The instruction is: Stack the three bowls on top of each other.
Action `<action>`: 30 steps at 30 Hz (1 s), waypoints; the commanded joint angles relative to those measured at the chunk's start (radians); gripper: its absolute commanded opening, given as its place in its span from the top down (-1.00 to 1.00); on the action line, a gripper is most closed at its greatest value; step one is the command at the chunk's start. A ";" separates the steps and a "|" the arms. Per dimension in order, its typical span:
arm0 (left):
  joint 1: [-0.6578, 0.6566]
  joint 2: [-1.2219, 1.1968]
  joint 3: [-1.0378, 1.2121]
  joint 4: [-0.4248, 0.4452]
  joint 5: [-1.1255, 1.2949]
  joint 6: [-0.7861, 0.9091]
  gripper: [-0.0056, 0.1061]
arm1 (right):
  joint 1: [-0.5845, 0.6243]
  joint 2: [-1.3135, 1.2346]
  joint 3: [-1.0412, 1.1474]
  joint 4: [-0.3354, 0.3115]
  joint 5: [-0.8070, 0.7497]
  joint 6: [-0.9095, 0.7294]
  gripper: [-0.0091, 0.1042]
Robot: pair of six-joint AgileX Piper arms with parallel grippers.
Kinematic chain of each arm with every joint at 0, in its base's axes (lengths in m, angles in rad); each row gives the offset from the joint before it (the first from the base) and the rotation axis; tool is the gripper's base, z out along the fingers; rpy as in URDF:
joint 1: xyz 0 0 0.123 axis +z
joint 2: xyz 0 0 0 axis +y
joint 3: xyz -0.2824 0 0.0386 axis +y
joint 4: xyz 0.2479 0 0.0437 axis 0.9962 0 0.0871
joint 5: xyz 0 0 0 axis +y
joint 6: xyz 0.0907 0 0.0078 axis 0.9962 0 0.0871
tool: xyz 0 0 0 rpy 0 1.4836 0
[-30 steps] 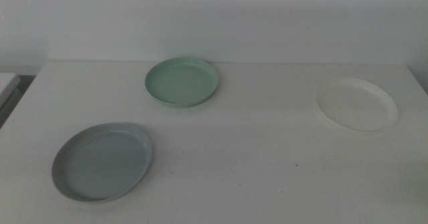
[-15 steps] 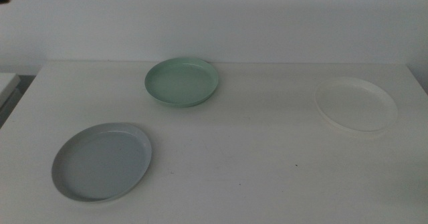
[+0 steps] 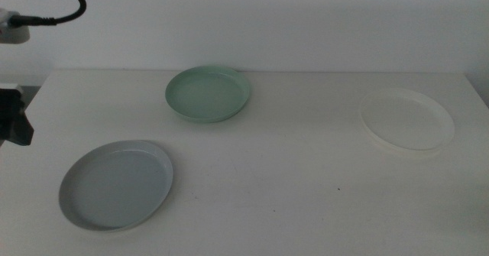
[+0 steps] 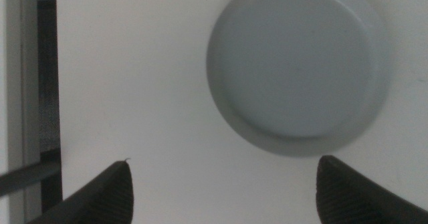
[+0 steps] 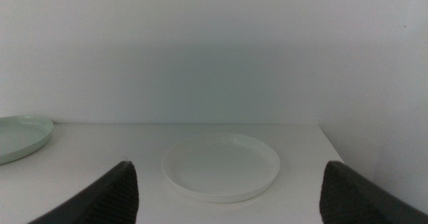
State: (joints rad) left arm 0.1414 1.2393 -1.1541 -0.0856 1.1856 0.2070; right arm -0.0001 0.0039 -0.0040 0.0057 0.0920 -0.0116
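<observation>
My left hand (image 4: 221,184) hovers spread wide to the left of the grey bowl (image 3: 117,184). My right hand (image 5: 227,187), also wide, faces the white bowl (image 3: 406,120); the green bowl (image 3: 208,92) sits apart on the tabletop (image 3: 290,179).

**Three bowls lie apart, none stacked**

A pale grey bowl (image 3: 117,185) sits upright at the table's near left. The mint green bowl (image 3: 208,93) rests toward the far edge, left of centre. The white bowl (image 3: 407,119) lies well apart at the far right. All three are shallow, round, low-rimmed and empty.
</observation>
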 commanded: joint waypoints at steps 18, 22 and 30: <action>0.047 0.477 -0.009 -0.159 -0.292 0.208 -0.78 | -0.009 -0.004 0.004 0.000 -0.008 -0.008 -0.80; 0.047 0.557 -0.009 -0.161 -0.307 0.208 -0.78 | -0.009 -0.004 0.004 0.000 -0.008 -0.008 -0.80; 0.047 0.632 -0.005 -0.156 -0.330 0.208 -0.74 | -0.009 -0.004 0.004 0.000 -0.008 -0.008 -0.80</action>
State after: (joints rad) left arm 0.1888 1.8688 -1.1557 -0.2389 0.8623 0.4145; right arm -0.0001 0.0039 -0.0040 0.0057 0.0920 -0.0116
